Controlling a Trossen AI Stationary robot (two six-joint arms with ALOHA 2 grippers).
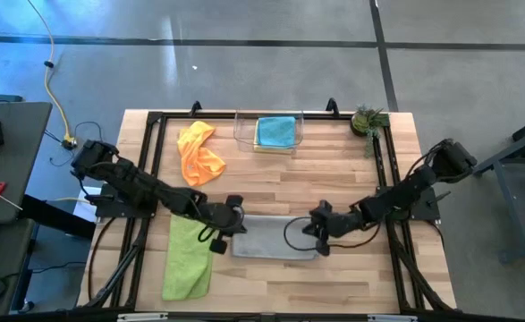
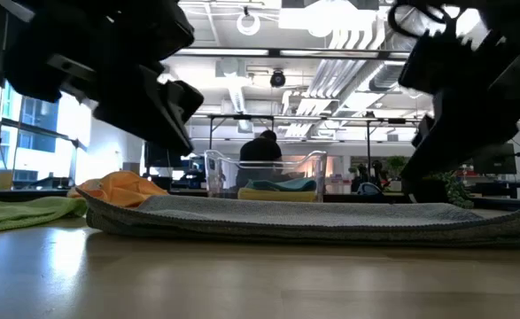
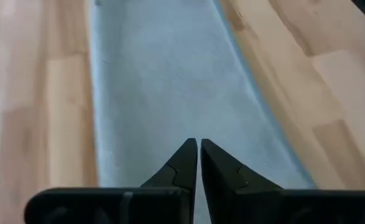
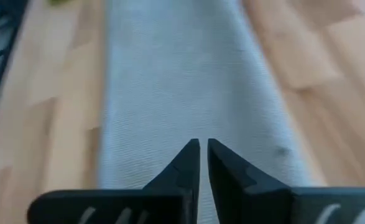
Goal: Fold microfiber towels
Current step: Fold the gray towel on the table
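Observation:
A grey towel (image 1: 275, 238), folded into a long strip, lies flat on the table near its front edge; the low view shows its near edge (image 2: 313, 221) as stacked layers. My left gripper (image 3: 199, 143) hangs shut over the strip's left end (image 1: 241, 222). My right gripper (image 4: 203, 143) hangs over the right end (image 1: 314, 225), its fingers all but together. In the low view both stand above the cloth. A lime green towel (image 1: 188, 259) lies flat at the front left. An orange towel (image 1: 199, 154) lies bunched at the back left.
A clear plastic bin (image 1: 241, 134) at the back middle holds a teal towel (image 1: 275, 131) on a yellow one. A small potted plant (image 1: 368, 120) stands at the back right. A black frame (image 1: 155, 125) runs around the table. Bare wood lies right of the grey towel.

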